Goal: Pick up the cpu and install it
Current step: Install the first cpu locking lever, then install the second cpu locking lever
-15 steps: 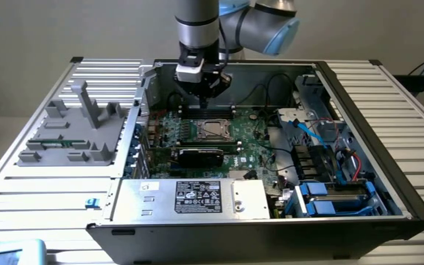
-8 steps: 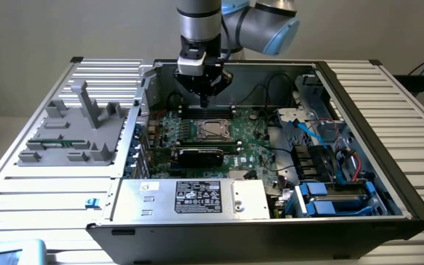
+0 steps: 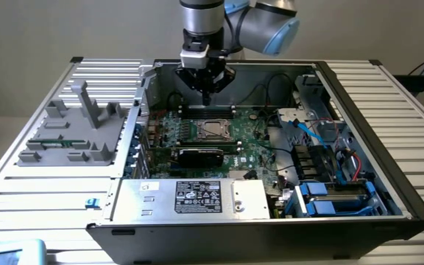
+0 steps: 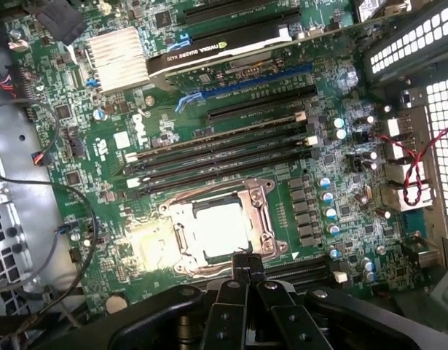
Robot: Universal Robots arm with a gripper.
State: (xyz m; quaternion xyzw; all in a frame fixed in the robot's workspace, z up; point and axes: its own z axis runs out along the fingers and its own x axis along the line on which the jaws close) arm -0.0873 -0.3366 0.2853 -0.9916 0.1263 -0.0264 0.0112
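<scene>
An open computer case [image 3: 388,165] lies on its side on a ribbed metal table [image 3: 42,193], against a plain pale wall [image 3: 64,27]. The green board [image 3: 256,143] fills the case floor, with cables [image 3: 308,132] and blue drive brackets [image 3: 330,199] toward the exterior view's right. A grey power box [image 3: 190,197] with a white label sits at the near edge. On the table at the exterior view's left stands a grey moulded tray [image 3: 68,132] with upright posts.

The arm [image 3: 260,25] reaches down from above into the back of the case. Its gripper [image 3: 207,100] hangs just above the board, fingers pressed together to a narrow tip and holding nothing.

The cpu [image 4: 220,227] lies flat in its socket [image 4: 261,195], its silvery top glaring in the light, the metal frame around it. In the wrist view the closed fingertips [image 4: 243,264] sit just beside the chip's edge, above the frame. Long black slots [image 4: 216,149] run beside the socket, and a black card [image 4: 216,47] stands further along the board.
</scene>
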